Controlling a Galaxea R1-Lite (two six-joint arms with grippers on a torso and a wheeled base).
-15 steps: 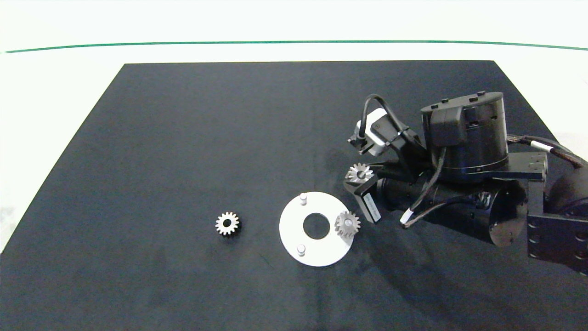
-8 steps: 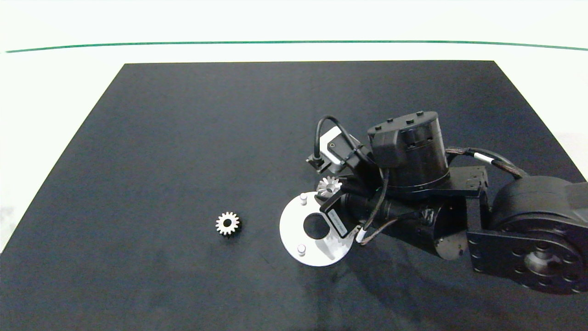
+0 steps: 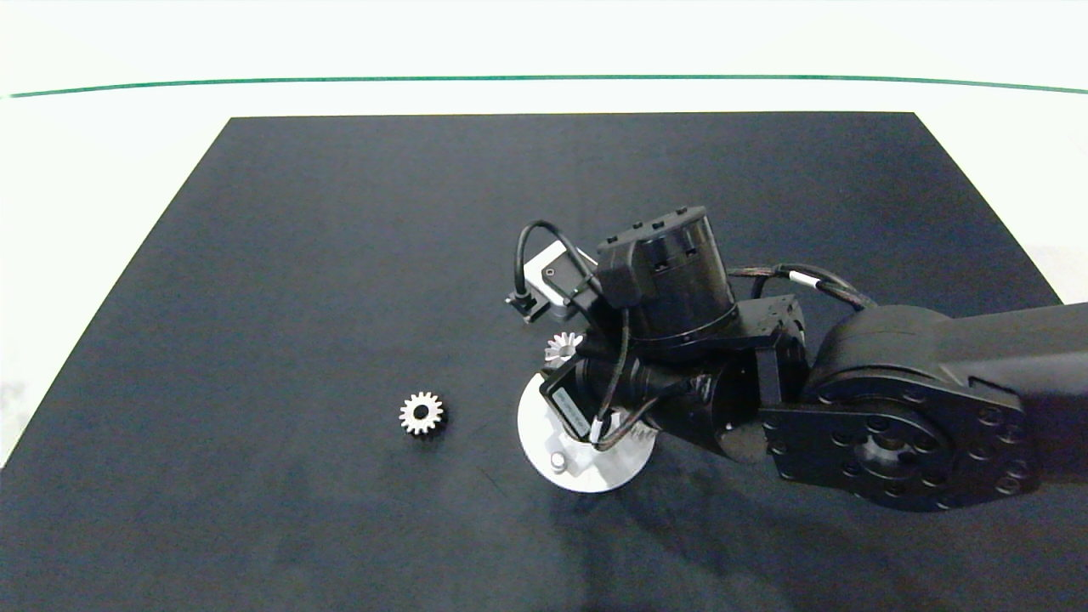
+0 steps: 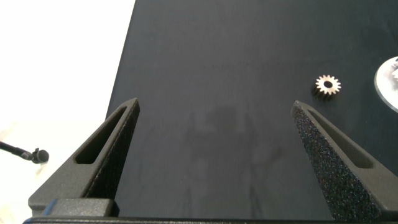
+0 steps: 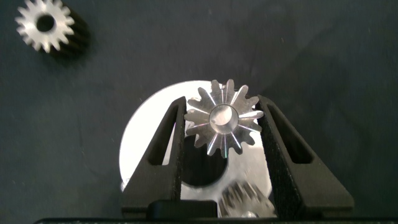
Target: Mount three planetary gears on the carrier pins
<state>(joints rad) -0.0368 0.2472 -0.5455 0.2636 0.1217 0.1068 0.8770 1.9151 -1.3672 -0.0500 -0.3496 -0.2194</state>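
Black mat (image 3: 340, 255) on a pale table, one spare gear loose on it.

Right arm swung in from the right side over the last second; now still moving above the white disc (image 3: 535, 425), covering most of it. Right gripper (image 5: 224, 121) clamped on the held gear (image 5: 222, 119), teeth pinched between both fingers, gear face toward the wrist camera, bore apparently over the disc's far rim rather than its centre. Same gear visible in head view (image 3: 563, 347) at the far rim of the disc, about where the far pin sat.

Near pin (image 3: 557, 460) bare and exposed. Seated gear (image 5: 245, 200) peeking out below the fingers, already on its pin.

Loose gear (image 3: 421, 413) flat on the mat, well apart from the disc, untouched.

Left gripper (image 4: 217, 155) spread wide, empty, off over the mat's left side, idle.

Read: one of three mounted, second in transit and now at the far pin. Next: fine alignment of bore to pin, then lower. Pin itself hidden under the gear, so alignment not verifiable.
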